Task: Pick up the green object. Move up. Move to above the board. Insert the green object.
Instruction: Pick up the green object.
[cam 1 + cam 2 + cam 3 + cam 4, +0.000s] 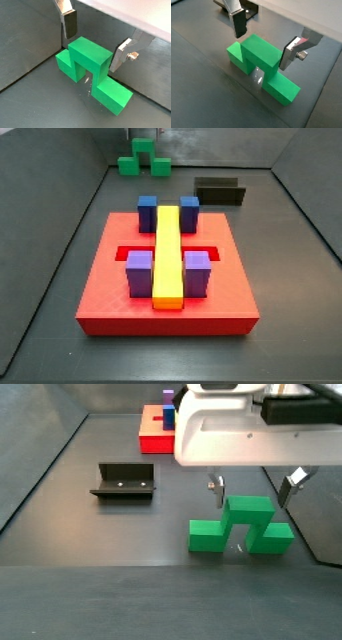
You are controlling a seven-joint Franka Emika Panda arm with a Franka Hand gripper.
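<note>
Wrist views. The green object (pixel 92 72) lies on the dark floor, its raised middle cube between the two silver fingers (pixel 69 22) of the hand (pixel 95 41). The plates stand apart, one on each side of the middle cube and just above its top level; no contact with the piece can be made out. Nothing is held. In the other wrist picture the green object (pixel 261 67) is shown the same way, with the hand (pixel 264 41) open above it and a finger (pixel 238 22) clear of the cube's face.

The piece is judged rigid, light and smooth-faced, so slipping is possible under a weak grip. The raised middle cube is the recommended place to take hold, on its two flat opposite faces.

Side views. In a side view the green object (pixel 142 160) is seen at the far end of the floor, well apart from the board (pixel 167 293), beyond the fixture (pixel 221 191). Only the tips of the hand's fingers are visible there. In a side view from the opposite end, the hand (pixel 251 487) hangs over the green object (pixel 242 526), fingers spread; the fixture (pixel 123 480) stands between the piece and the board (pixel 158 434).
</note>
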